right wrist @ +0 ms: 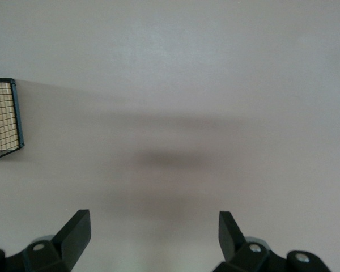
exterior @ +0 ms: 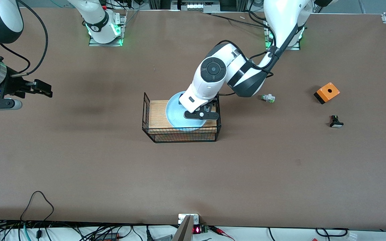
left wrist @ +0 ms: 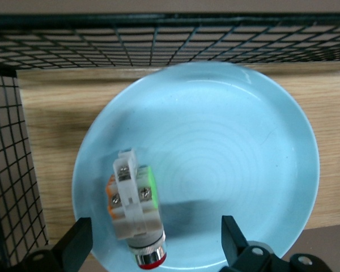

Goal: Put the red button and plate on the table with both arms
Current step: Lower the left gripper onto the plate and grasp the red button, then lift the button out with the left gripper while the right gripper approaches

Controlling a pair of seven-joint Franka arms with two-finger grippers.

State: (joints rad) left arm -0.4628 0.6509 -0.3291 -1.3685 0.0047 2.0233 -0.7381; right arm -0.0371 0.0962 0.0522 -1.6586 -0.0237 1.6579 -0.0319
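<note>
The pale blue plate (exterior: pixel 176 113) lies on the wood top of the black wire rack (exterior: pixel 179 135) at mid-table. In the left wrist view the red button (left wrist: pixel 133 207) lies on its side on the plate (left wrist: pixel 232 141), near the rim, red cap toward the camera. My left gripper (exterior: pixel 201 114) hangs low over the plate and hides the button in the front view. It is open (left wrist: pixel 156 243), one finger on each side of the button, apart from it. My right gripper (exterior: pixel 44 89) is open and empty (right wrist: pixel 153 232) above the bare table (exterior: pixel 112 167) toward the right arm's end.
Toward the left arm's end lie a white part with a green-clear cap (exterior: pixel 268 98), an orange box (exterior: pixel 326 92) and a black part with a white face (exterior: pixel 336 122). The rack's wire walls rise around the plate; one corner shows in the right wrist view (right wrist: pixel 3 119).
</note>
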